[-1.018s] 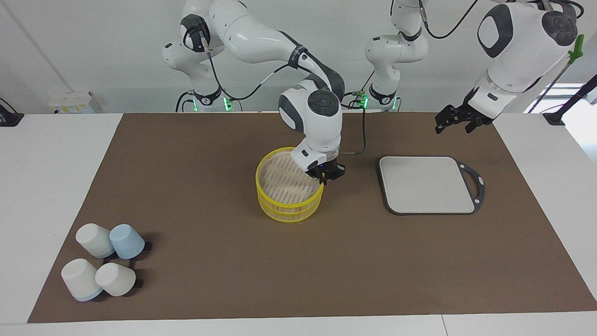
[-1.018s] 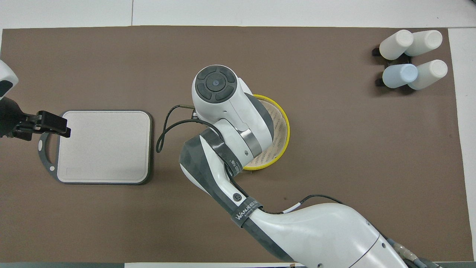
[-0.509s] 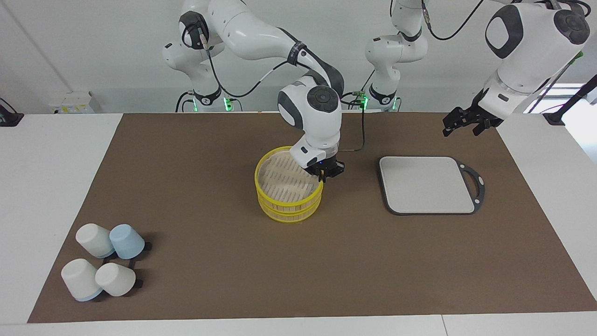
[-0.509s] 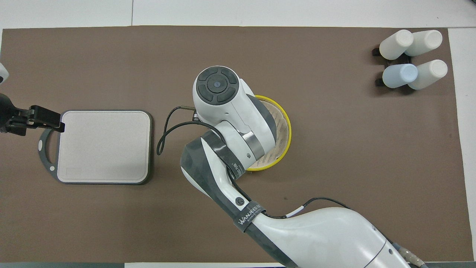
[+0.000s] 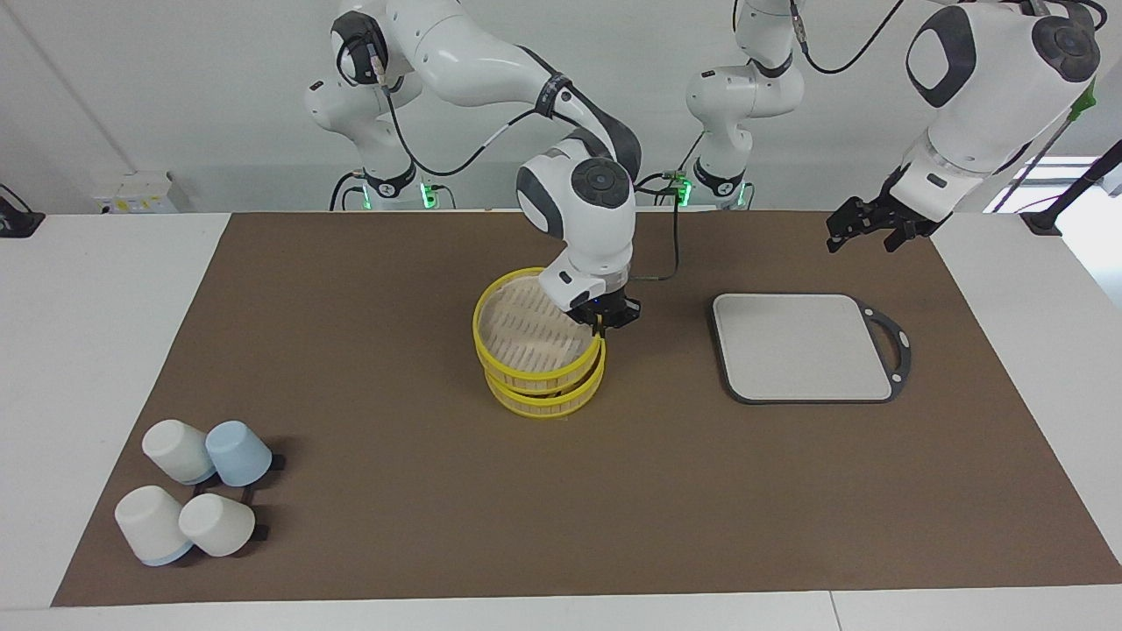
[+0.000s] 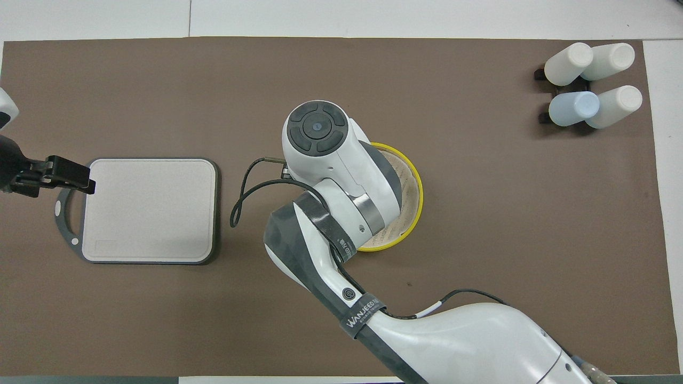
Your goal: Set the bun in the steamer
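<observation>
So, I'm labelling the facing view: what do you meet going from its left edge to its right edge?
cups → steamer → right gripper gripping its top tier's rim → grey board → left gripper, raised.

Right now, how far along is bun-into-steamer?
Done: nothing; no bun is visible and the board is bare. In hand: right pincer shut on the rim of the steamer's upper tier, which sits askew over the lower tier. Left pincer open, waiting over the table near the board's handle. Left: bun into steamer.
</observation>
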Robot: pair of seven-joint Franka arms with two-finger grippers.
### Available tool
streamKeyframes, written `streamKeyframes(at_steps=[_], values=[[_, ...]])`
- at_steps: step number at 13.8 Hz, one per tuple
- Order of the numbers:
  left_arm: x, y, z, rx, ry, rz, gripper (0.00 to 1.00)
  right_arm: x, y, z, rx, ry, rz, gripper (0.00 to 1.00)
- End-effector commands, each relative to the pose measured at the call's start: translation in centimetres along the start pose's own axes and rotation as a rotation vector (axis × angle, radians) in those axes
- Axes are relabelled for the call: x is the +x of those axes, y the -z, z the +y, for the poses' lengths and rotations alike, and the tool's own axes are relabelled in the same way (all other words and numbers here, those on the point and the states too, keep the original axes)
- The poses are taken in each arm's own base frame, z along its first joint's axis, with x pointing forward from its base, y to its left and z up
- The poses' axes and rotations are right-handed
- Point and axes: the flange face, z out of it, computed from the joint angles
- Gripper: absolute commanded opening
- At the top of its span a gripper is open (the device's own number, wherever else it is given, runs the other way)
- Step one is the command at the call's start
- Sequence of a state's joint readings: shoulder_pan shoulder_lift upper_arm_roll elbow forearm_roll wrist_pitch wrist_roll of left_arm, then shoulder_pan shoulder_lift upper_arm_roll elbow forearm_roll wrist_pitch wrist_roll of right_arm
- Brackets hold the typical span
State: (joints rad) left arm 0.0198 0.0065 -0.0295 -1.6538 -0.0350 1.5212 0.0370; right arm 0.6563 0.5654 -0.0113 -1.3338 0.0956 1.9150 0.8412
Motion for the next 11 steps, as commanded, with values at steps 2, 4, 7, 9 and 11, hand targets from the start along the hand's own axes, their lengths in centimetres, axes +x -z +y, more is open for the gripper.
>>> streamKeyframes(at_steps=[2,4,7,9,11], values=[[-0.7,0.3,1.0,0.055,-0.042,-0.002,1.0,0.1,1.4,0.1,0.047,-0.001,0.048,0.0],[-0.9,0.4,0.9,0.054,-0.035,0.006,1.0,0.0,1.4,0.0,0.048,0.006,0.049,0.0],[-0.9,0.6,0.9,0.054,-0.033,0.011,1.0,0.0,0.9,0.2,0.041,0.021,0.044,0.0],[-1.0,0.7,1.1,0.055,-0.037,0.011,1.0,0.0,0.7,0.2,0.038,0.021,0.042,0.0],[-1.0,0.7,0.6,0.054,-0.027,0.011,1.0,-0.1,0.4,0.4,0.036,0.021,0.04,0.0]])
